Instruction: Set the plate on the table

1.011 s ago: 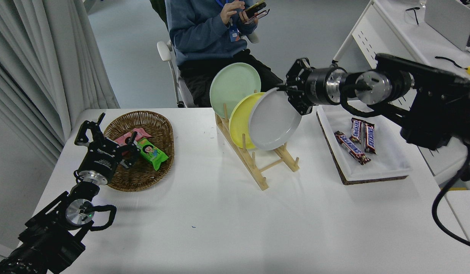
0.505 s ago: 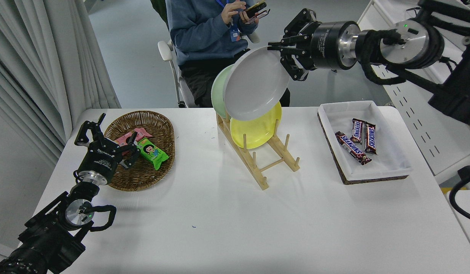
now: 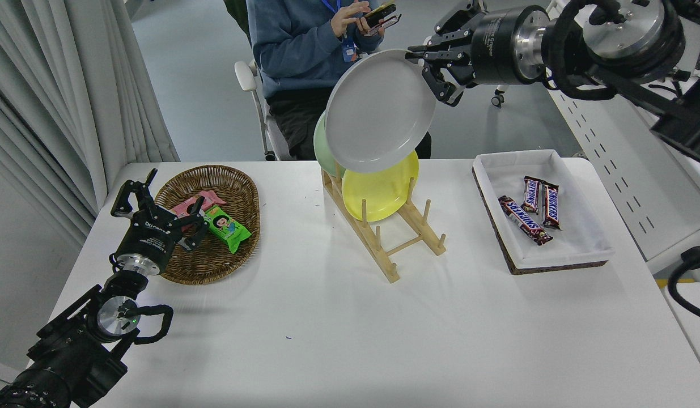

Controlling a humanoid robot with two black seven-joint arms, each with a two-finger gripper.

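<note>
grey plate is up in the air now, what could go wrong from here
The right gripper pinches the grey plate only at its upper rim, so it may swing or slip. Brought down too close, it could hit the yellow plate or rack. A person sits just behind it.

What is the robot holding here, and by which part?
The right gripper holds the light-grey plate by its upper right rim, above the rack.

Bright, even overhead light. Soft, faint shadows on the table (image 3: 338, 340) below and left of the right gripper (image 3: 426, 68), beside the rack (image 3: 384, 238). Mild sheen on the plate (image 3: 378, 110) it holds. Sharp focus; slight wide-angle bowing at edges.
</note>
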